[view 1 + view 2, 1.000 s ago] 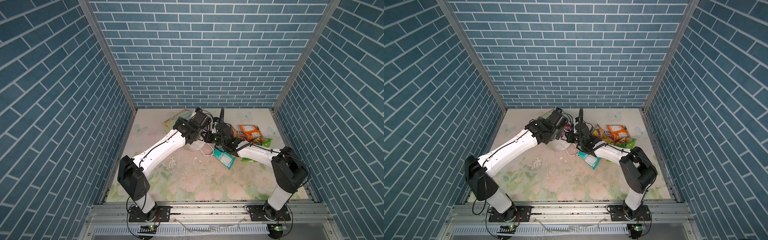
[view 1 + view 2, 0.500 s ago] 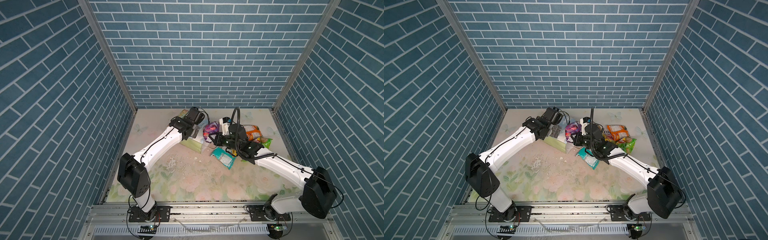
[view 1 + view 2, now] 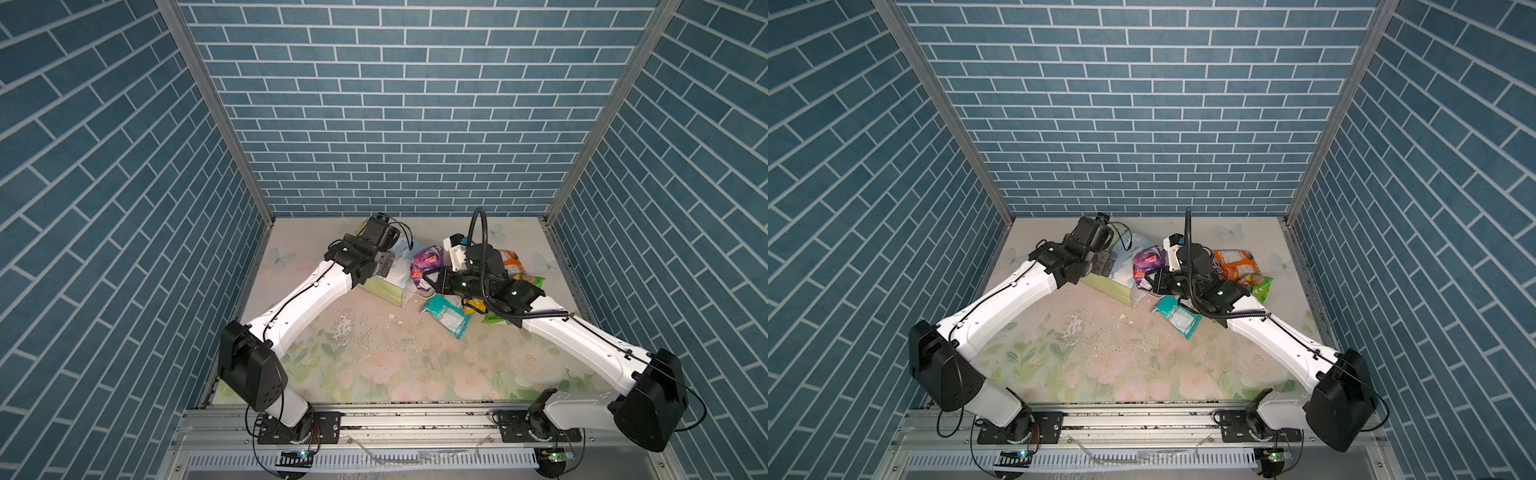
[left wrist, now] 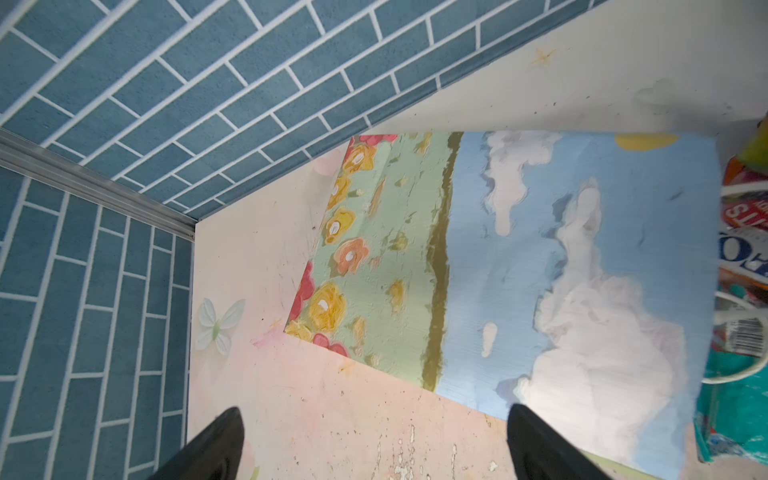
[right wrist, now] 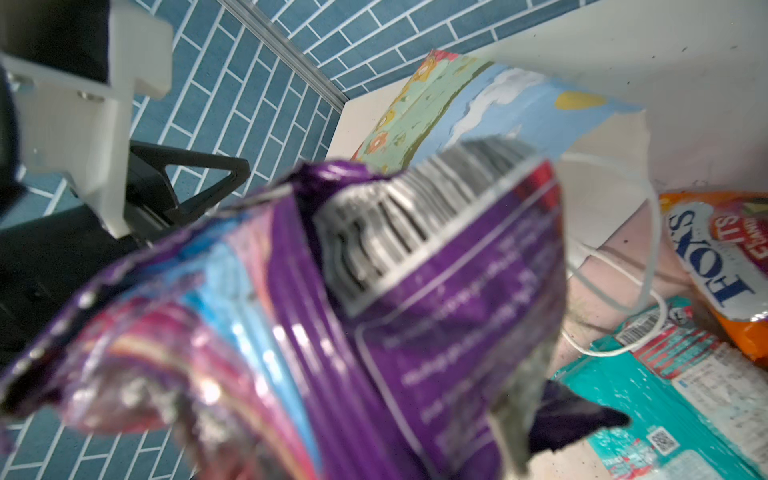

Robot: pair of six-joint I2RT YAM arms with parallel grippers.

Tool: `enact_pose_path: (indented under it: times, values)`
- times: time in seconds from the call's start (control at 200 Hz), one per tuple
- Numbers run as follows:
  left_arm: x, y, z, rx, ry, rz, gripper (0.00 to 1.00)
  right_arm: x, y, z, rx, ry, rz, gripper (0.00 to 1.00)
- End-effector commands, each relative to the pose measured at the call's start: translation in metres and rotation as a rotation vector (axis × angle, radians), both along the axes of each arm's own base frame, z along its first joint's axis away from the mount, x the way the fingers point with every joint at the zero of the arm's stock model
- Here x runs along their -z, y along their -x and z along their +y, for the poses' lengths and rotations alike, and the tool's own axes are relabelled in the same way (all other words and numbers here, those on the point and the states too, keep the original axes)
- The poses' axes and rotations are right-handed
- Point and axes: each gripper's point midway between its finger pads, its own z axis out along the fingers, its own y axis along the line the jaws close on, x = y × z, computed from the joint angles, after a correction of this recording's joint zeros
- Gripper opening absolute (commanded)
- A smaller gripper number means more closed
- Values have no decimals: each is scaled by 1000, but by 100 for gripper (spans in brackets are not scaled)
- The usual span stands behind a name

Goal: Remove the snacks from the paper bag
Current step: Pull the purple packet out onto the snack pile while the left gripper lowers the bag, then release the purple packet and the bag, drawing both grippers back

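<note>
Top views, right gripper (image 3: 430, 281): pinched on the purple packet (image 3: 424, 262), held up just beside the mouth of the paper bag (image 3: 384, 289), which lies on its side. A thin edge grip could let the packet slip.
Top views, left gripper (image 3: 1106, 262): spread wide above the paper bag, holding nothing, so the bag may slide.
Left wrist, paper bag (image 4: 540, 270): flat on the table (image 4: 332, 415), unpinned beyond the open fingers (image 4: 216, 444).
Right wrist, cord handle (image 5: 648, 249): loops near the purple packet and could snag it. The teal packet (image 5: 685, 395) and orange packet (image 5: 715, 257) lie outside.
</note>
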Motion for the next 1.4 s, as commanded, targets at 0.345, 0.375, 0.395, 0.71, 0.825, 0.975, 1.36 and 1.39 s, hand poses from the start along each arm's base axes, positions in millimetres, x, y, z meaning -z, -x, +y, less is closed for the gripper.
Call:
enact_pose_path:
  times: [0.345,0.375,0.395,0.71,0.825,0.975,1.36,1.39]
  values:
    - [-58,19,0,80,211,-233,100,62,-80,-152,450,303,77,0]
    - [-60,20,-1,85,220,-242,100,68,-84,-158,467,316,89,0]
    - [-62,21,0,85,226,-248,100,72,-87,-161,474,324,97,0]
    - [-74,29,-2,117,273,-284,100,108,-113,-177,515,391,185,19]
    - [-78,31,-2,127,274,-290,100,108,-115,-177,517,398,194,65]
    - [-82,33,3,106,280,-301,100,84,-112,-175,504,363,133,86]
    - [-87,31,55,-145,350,-441,100,43,-92,-218,660,385,-239,93]
    - [-83,32,52,-118,378,-485,100,42,-90,-222,673,395,-270,93]
